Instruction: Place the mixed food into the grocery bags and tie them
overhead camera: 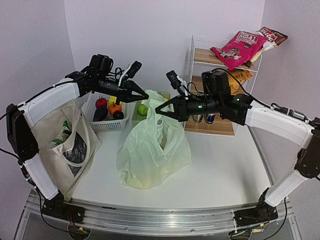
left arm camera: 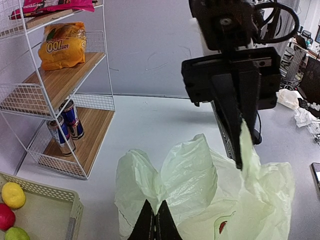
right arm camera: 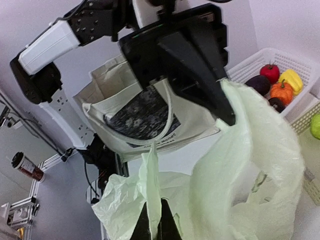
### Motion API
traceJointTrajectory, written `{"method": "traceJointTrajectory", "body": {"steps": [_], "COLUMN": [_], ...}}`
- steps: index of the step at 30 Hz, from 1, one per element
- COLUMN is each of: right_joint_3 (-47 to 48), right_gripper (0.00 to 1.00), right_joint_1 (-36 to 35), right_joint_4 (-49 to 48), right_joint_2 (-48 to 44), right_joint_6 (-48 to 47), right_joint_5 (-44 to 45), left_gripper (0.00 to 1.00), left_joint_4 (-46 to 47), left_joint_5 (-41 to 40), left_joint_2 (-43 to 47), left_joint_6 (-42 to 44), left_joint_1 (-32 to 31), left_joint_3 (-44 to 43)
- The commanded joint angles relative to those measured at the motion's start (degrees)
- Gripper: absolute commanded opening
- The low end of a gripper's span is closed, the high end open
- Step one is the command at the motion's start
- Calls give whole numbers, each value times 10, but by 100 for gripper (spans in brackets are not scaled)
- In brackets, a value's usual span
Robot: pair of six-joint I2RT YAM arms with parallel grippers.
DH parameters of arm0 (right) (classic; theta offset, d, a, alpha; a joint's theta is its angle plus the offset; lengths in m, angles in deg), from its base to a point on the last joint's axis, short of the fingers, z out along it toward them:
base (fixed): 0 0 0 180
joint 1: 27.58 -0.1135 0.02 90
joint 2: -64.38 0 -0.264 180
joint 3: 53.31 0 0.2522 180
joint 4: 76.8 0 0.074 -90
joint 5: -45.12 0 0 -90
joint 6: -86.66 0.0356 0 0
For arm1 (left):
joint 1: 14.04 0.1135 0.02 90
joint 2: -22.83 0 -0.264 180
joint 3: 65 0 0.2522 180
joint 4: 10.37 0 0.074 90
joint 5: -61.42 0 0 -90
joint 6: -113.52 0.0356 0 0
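The pale-green plastic bag (overhead camera: 152, 150) stands mid-table, its two handles lifted. My left gripper (overhead camera: 145, 95) is shut on the bag's left handle (left arm camera: 160, 200). My right gripper (overhead camera: 159, 110) is shut on the bag's other handle (right arm camera: 154, 185). The two grippers face each other close above the bag. The cream canvas tote (overhead camera: 67, 145) hangs at the table's left edge and also shows in the right wrist view (right arm camera: 145, 120). Pink and brown snack packets (overhead camera: 240, 45) lie on the rack's top shelf, an orange packet (left arm camera: 62, 45) on the middle shelf, drink cans (left arm camera: 67, 127) on the bottom shelf.
A white wire rack (overhead camera: 220, 90) stands at the back right. A white basket (overhead camera: 107, 120) with toy vegetables sits behind the bag at the left, and a second basket (left arm camera: 50, 220) holds yellow, red and green fruit. The back wall is close behind.
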Motion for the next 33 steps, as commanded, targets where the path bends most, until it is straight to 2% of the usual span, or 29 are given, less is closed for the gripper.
{"method": "traceJointTrajectory", "body": {"steps": [1, 4, 10, 18, 19, 20, 23, 30, 33], "right_joint_3": [25, 19, -6, -11, -12, -12, -15, -23, -26], "right_gripper": [0, 0, 0, 0, 0, 0, 0, 0, 0], "right_joint_1": [-2, -2, -1, 0, 0, 0, 0, 0, 0], "right_joint_4": [-20, -33, -95, -122, -122, -122, -133, -147, -149], "right_joint_2": [-17, -11, -9, -5, 0, 4, 15, 15, 14], "right_joint_6": [-19, -13, 3, 12, 16, 20, 29, 27, 25], "right_joint_5": [129, 216, 277, 284, 286, 285, 281, 277, 277], "left_gripper": [0, 0, 0, 0, 2, 9, 40, 97, 99], "left_joint_4": [-26, -35, -47, -35, -30, -24, -15, 31, 70], "left_joint_5": [28, 28, 28, 37, 40, 42, 43, -8, -25], "left_joint_2": [46, 55, 58, 56, 55, 54, 51, 35, 28], "left_joint_6": [41, 56, 62, 42, 35, 28, 10, -40, -66], "left_joint_1": [0, 0, 0, 0, 0, 0, 0, 0, 0], "left_joint_3": [9, 16, 25, 33, 33, 34, 45, 73, 70]}}
